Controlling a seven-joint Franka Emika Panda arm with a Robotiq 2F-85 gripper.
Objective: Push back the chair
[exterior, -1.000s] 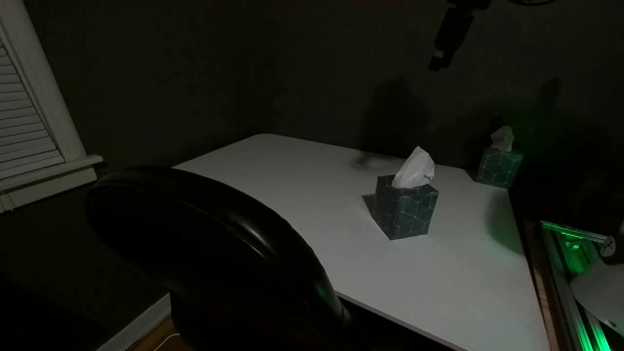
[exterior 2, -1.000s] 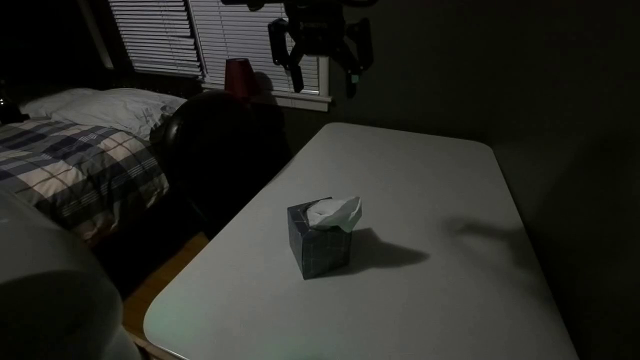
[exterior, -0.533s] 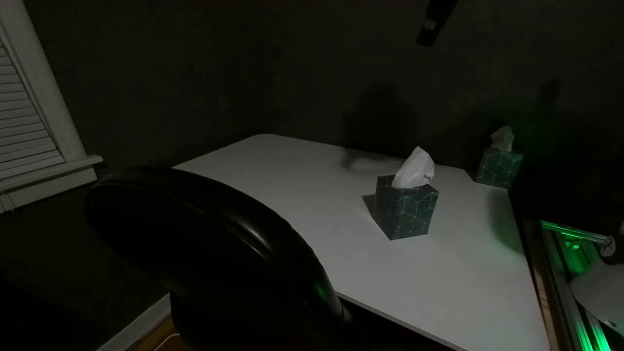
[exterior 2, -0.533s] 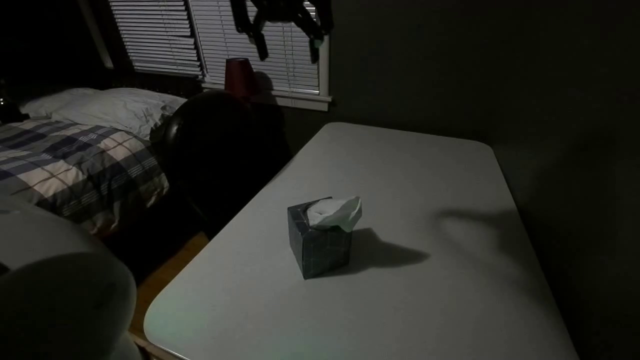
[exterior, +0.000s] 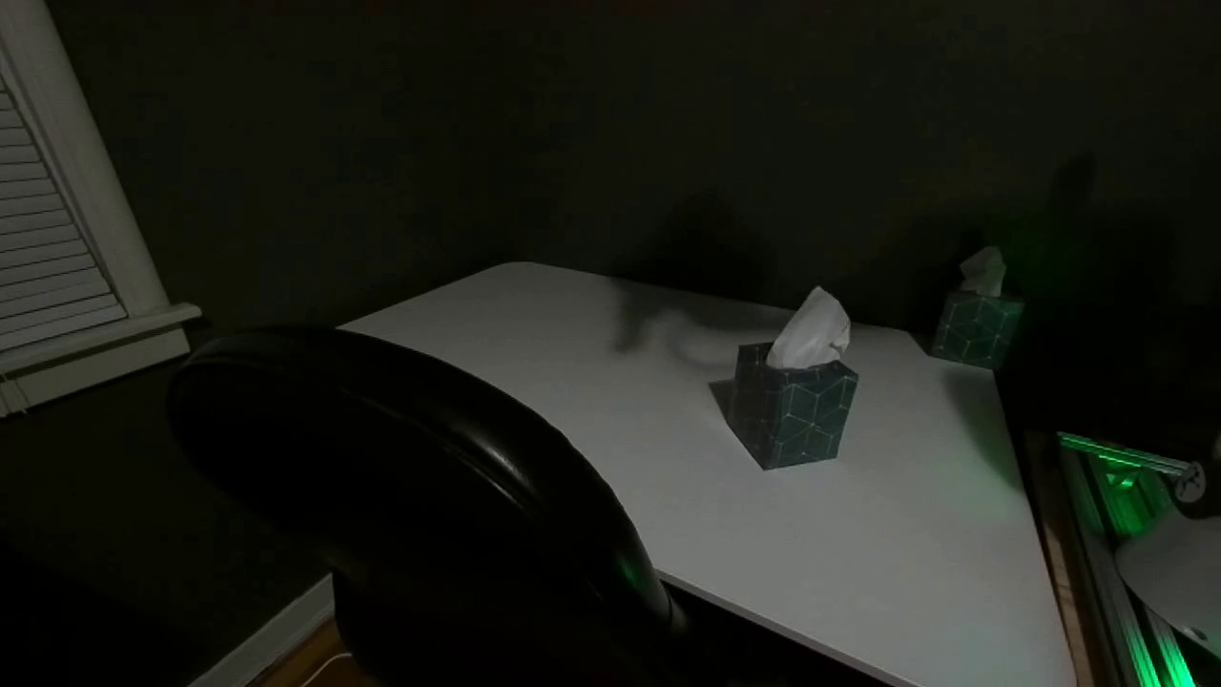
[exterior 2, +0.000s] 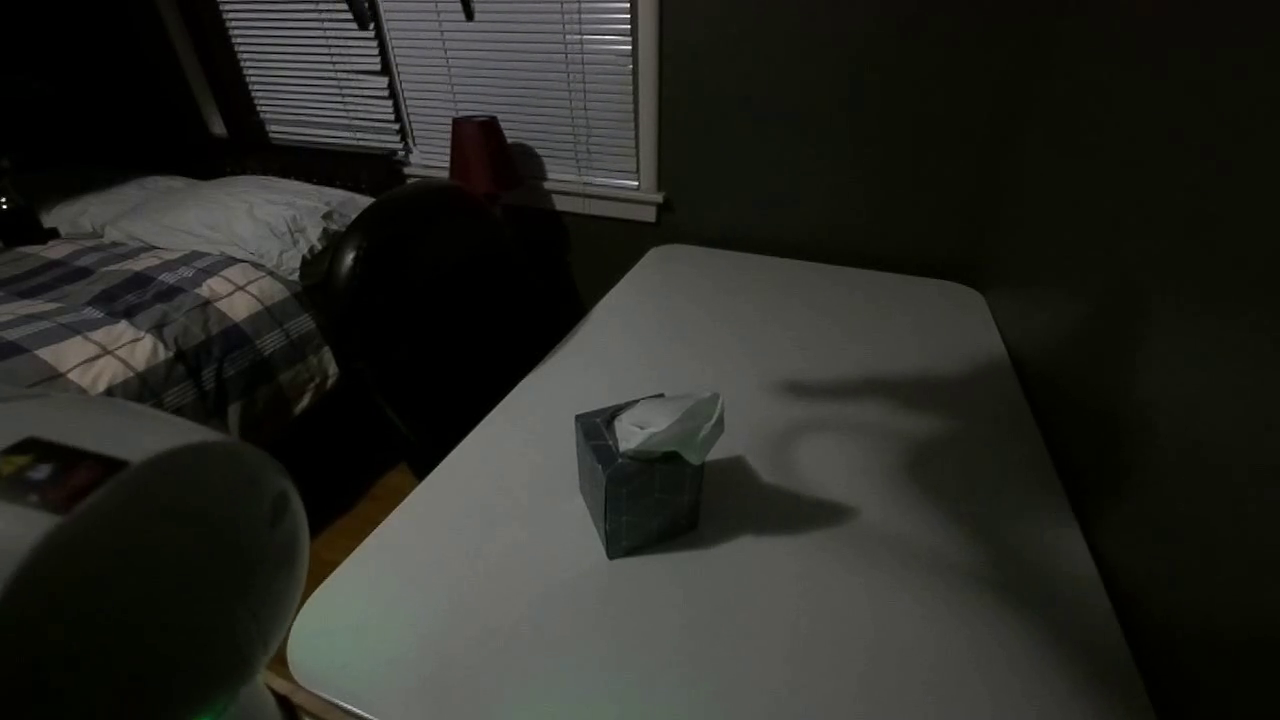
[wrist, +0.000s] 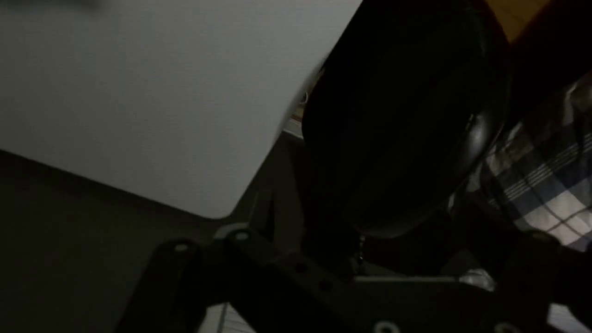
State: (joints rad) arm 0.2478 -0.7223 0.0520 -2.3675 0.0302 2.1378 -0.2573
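Black, faintly glossy covering marks the chair [exterior: 410, 448], which we see in both exterior views beside the long edge of the white worktop [exterior: 935, 544]. Its rounded back hides part of that edge in an exterior view, and we cannot tell whether the two touch. Our wrist view also shows the chair just beside the worktop, with the plaid bed [wrist: 550, 185] on its other side.

We find the tool [exterior 2: 414, 10] cut off at the top of an exterior view: its fingertips [exterior 2: 361, 14] stand apart with blinds [exterior 2: 510, 80] showing between them, so it is released. They sit higher in the picture than the chair and clear of it.

For writing, we turn to the pale arm [exterior 2: 150, 580], where a dark label [exterior 2: 60, 475] with some red carries a yellow mark; any print on it is too blurred for us to read. On the worktop stands a teal box [exterior: 796, 415] patterned with thin pale lines joined into cubes, a white tissue [exterior: 811, 334] poking up from it. We make out a second box [exterior: 978, 329], patterned alike, by the worktop's far corner; whether it stands on the worktop, we cannot tell. A red lampshade [exterior 2: 480, 155] shows just above the chair's back, against the blinds, and a pale pillow [exterior 2: 210, 215] lies on the bed.
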